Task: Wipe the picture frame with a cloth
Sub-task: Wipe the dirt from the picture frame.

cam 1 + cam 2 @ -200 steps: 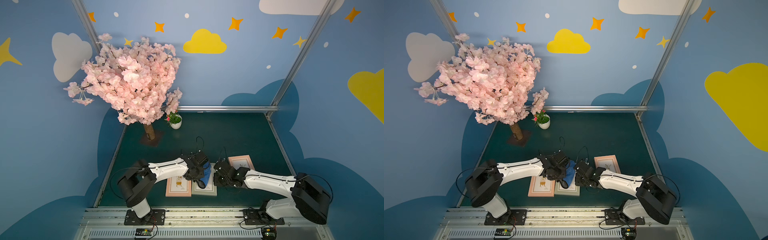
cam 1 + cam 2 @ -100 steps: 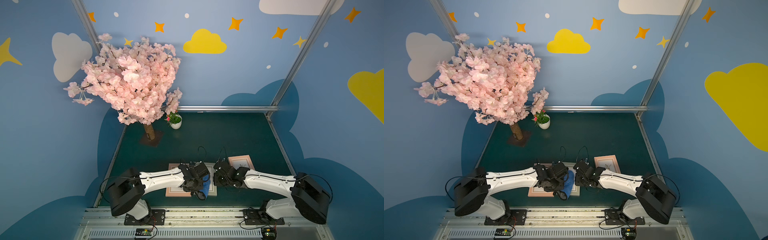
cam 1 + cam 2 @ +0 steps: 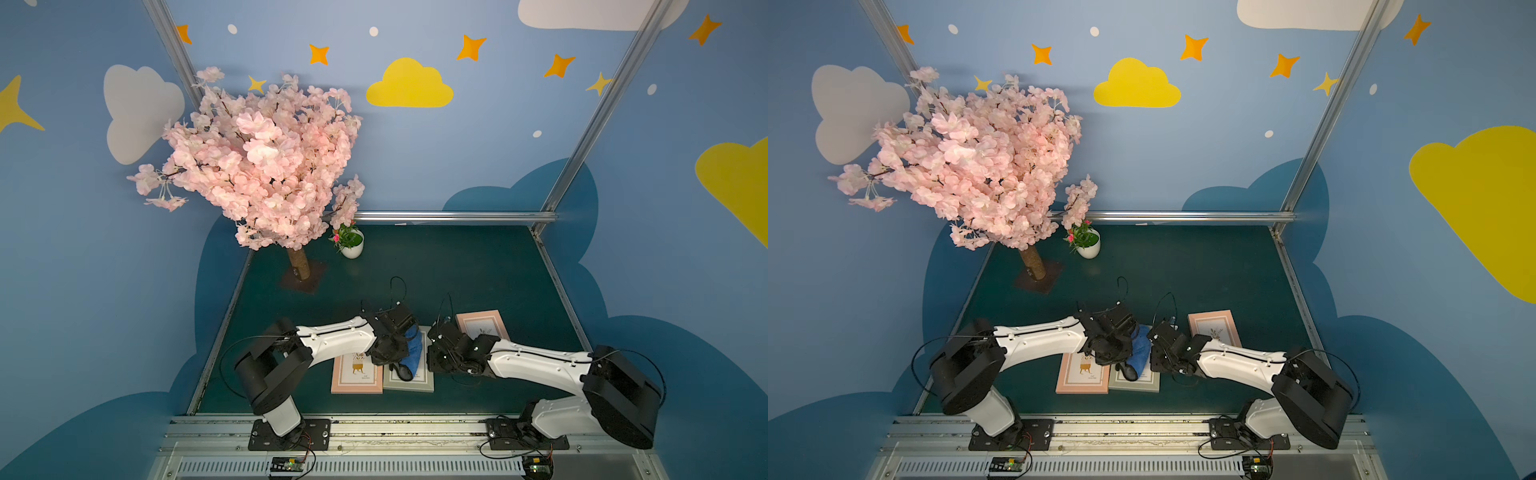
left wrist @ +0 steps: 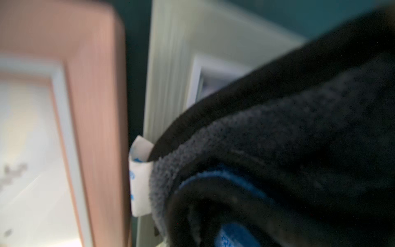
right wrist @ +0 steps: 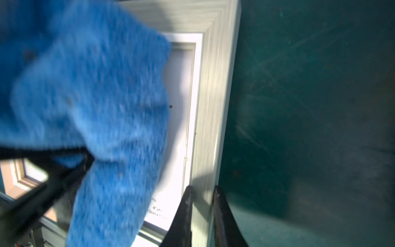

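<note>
The picture frame (image 3: pixel 411 386), pale grey with a white mount, lies flat at the near middle of the green bench (image 3: pixel 457 270). One pink frame (image 3: pixel 356 374) sits just to its left and another pink frame (image 3: pixel 482 326) lies farther back on the right.

The left tool (image 3: pixel 399 351) is clamped on the cloth (image 3: pixel 413 347), which hangs bunched over the frame's glass. Its blue plush side faces the right arm, and its dark reverse and small white tag (image 4: pixel 140 175) face the left wrist camera. The right tool (image 5: pixel 203 190) is pinched narrow on the frame's right-hand rail, one finger inside and one outside, apparently to steady it.

The wipe itself appears to be in hand, with the cloth low over the left part of the glass. Whether it presses on the glass cannot be told. The next move calls for a stroke toward the right rail, with the frame pinned by the right tool and the cloth stopping short of those fingers. The moulding shows a ribbed grain, and the paper insert carries printed size lettering.
</note>
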Robot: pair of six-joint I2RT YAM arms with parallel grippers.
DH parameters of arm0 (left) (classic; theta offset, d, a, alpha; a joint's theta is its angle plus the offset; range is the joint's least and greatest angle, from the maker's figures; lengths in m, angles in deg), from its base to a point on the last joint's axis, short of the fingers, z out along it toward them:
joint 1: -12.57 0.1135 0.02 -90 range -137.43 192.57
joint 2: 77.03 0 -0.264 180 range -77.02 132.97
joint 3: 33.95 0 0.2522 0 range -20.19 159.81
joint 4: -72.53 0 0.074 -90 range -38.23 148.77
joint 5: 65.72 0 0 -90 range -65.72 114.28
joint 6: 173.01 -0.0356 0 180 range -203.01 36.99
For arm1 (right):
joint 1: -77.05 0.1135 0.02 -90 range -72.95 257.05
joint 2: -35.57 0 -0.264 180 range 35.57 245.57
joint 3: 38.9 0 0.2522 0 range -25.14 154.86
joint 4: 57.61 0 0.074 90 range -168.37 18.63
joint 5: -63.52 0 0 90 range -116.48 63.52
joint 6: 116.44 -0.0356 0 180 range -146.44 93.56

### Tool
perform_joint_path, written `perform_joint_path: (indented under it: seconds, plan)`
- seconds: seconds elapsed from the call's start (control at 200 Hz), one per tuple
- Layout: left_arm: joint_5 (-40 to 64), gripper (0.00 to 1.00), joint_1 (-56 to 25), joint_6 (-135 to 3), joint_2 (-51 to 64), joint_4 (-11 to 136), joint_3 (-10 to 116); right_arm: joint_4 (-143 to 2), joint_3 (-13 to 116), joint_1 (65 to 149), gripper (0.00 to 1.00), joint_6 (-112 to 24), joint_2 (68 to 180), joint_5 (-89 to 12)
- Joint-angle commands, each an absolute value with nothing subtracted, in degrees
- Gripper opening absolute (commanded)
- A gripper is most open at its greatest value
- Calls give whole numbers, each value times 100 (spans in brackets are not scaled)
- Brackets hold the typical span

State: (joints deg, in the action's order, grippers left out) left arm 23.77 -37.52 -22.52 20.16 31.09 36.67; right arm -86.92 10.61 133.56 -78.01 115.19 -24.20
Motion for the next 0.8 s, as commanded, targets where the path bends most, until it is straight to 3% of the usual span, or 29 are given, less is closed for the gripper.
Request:
perform_joint_path:
  seconds: [0.0,0.365,0.796]
  plan:
    - [2532,3,-3592,-2541,2337,3199,3918,-8676,554,13514,17,-7762,12066,-2807]
    - [2568,3,-3329,-2695,2606,3245,4223,-8777,545,13532,17,-7779,11916,-2710]
    - [2457,3,-3996,-2299,1590,3016,2894,-8820,767,13532,18,-7637,12126,-2739]
